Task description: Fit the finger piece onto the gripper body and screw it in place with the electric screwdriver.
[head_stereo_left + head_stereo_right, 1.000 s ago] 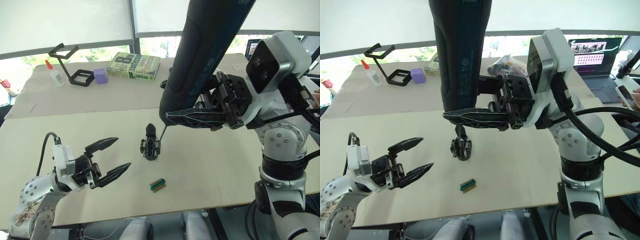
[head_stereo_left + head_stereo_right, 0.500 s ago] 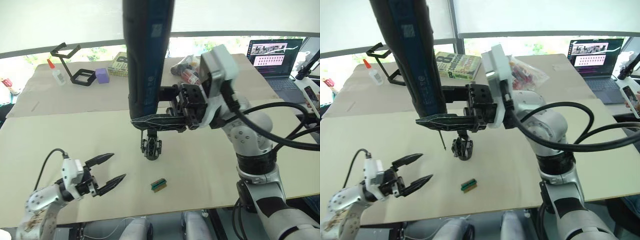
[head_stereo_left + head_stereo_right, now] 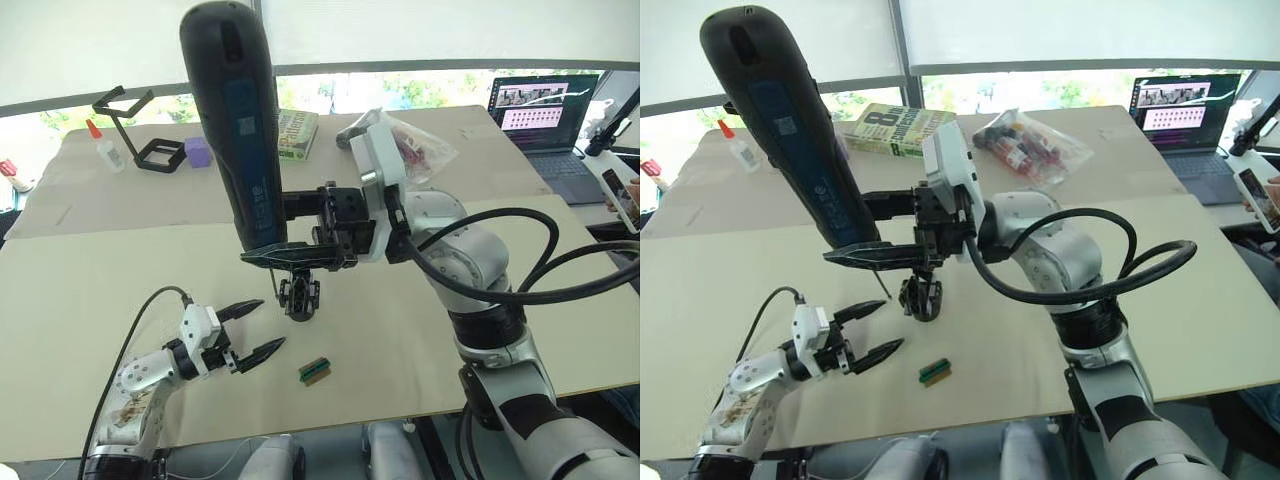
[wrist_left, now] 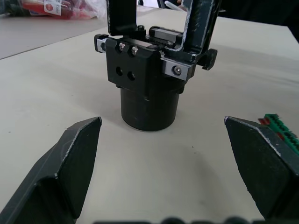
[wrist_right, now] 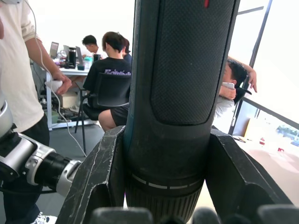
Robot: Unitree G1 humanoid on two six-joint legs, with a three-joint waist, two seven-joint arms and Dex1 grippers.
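My right gripper (image 3: pixel 264 238) is shut on the electric screwdriver (image 3: pixel 232 125), a thick black cylinder held up over the table, leaning left. Its thin bit (image 3: pixel 883 285) points down just left of the gripper body (image 3: pixel 300 296). That body is a small black mechanism standing on a round base (image 4: pixel 149 105), with two black uprights on top. I cannot tell the finger piece apart from these uprights. My left gripper (image 3: pixel 252 329) is open, low over the table, its fingertips (image 4: pixel 77 154) facing the body from the near left and apart from it.
A small green-and-brown block (image 3: pixel 315 370) lies near the table's front edge. At the back stand a book (image 3: pixel 895 128), a purple block (image 3: pixel 197 152), a black frame (image 3: pixel 150 150), a glue bottle (image 3: pixel 105 145), a clear bag (image 3: pixel 1030 145) and a laptop (image 3: pixel 540 110). People show in the right wrist view.
My right arm has swung the screwdriver to the left, so the bit now hangs just left of the gripper body. My left gripper has reached closer to the body, still open.
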